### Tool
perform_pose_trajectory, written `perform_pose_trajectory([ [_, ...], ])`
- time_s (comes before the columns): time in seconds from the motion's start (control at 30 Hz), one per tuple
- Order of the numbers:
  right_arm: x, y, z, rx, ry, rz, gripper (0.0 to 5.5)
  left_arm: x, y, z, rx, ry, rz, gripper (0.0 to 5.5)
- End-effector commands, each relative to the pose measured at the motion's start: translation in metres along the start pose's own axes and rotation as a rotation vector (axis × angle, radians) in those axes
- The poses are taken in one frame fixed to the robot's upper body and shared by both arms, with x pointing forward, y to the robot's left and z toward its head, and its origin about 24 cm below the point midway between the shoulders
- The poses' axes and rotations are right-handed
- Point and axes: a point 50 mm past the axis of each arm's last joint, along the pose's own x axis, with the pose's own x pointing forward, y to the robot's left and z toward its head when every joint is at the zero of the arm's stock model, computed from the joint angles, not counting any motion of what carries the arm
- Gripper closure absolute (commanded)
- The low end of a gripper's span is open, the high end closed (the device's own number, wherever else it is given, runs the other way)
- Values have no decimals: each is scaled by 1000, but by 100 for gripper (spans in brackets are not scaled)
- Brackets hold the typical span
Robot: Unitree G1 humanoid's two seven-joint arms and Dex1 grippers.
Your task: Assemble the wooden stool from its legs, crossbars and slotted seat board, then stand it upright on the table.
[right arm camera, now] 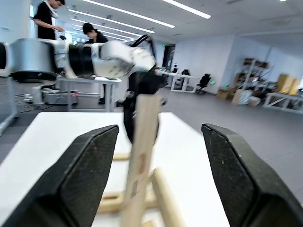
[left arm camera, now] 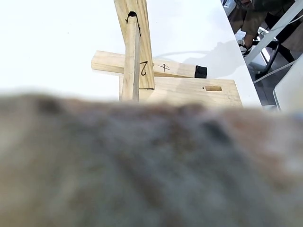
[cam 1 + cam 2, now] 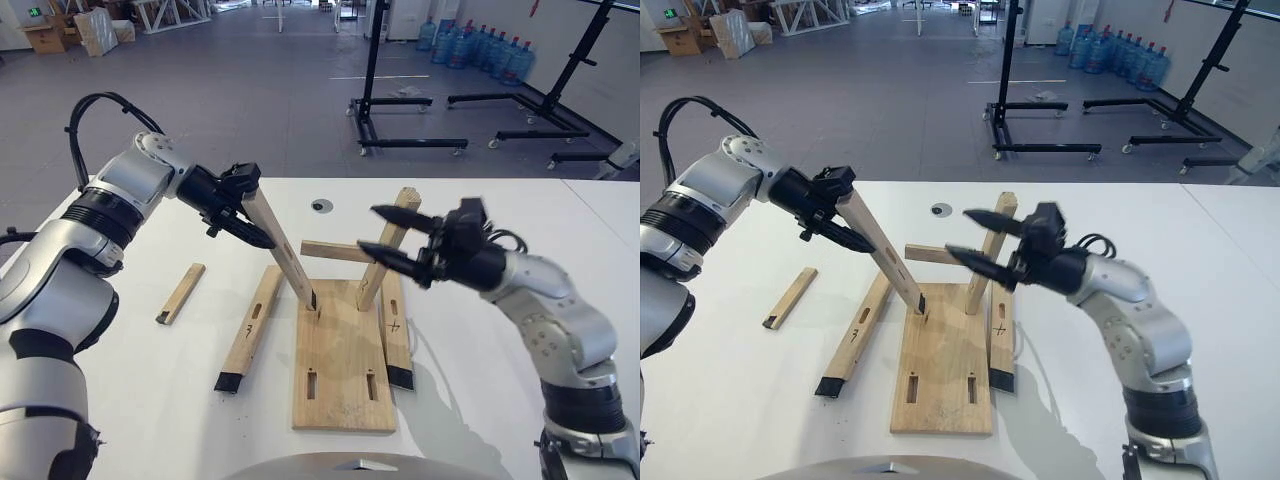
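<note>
Seat board (image 3: 345,370) lies flat on the white counter (image 3: 160,400), near centre, with its slots facing up. Left gripper (image 3: 245,217) is clamped on the upper part of a leg (image 3: 285,250). That leg is tilted, top leaning left, and its black-tipped foot sits at the far left slot of the board. A second leg (image 3: 388,245) stands at the far right corner of the board, with its top leaning right and away. A crossbar (image 3: 335,252) sticks out from it to the left at mid height. The crossbar's free end is just beside the held leg; can't tell if they touch. Right gripper (image 3: 368,228) is spread wide with nothing in it. It sits at the second leg, one finger to each side of the leg's upper part; can't tell if either touches the wood. A spare leg marked 3 (image 3: 250,330) lies flat just left of the board. Another marked 4 (image 3: 397,340) lies flat along the board's right edge, touching it. A short crossbar (image 3: 181,292) lies further left, well apart from the rest.
</note>
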Motion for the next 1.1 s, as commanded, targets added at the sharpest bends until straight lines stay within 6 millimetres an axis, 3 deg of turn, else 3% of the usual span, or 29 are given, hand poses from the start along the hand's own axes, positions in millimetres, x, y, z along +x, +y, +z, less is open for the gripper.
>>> perform_pose_trajectory([
  [0.03, 0, -15, 8, -53, 14, -80, 228, 5, 1, -16, -43, 112, -11, 349],
  [0.43, 0, -20, -58, 117, 127, -138, 228, 10, 7, -7, -10, 107, -18, 349],
  [0.5, -2, -19, -61, 124, 125, -140, 228, 11, 7, -7, -10, 106, -21, 349],
  [0.63, -1, -24, -38, 97, -31, -164, 228, 10, 6, -10, -21, 104, -21, 349],
  [0.73, -3, -31, -32, 69, -70, -193, 228, 11, 6, -12, -25, 104, -24, 349],
  [0.9, -3, -26, -59, 34, 116, -180, 228, 13, 8, -9, -18, 108, -25, 349],
  [1.1, -3, -15, -75, 31, 259, -69, 228, 19, 12, -9, -39, 100, -29, 349],
])
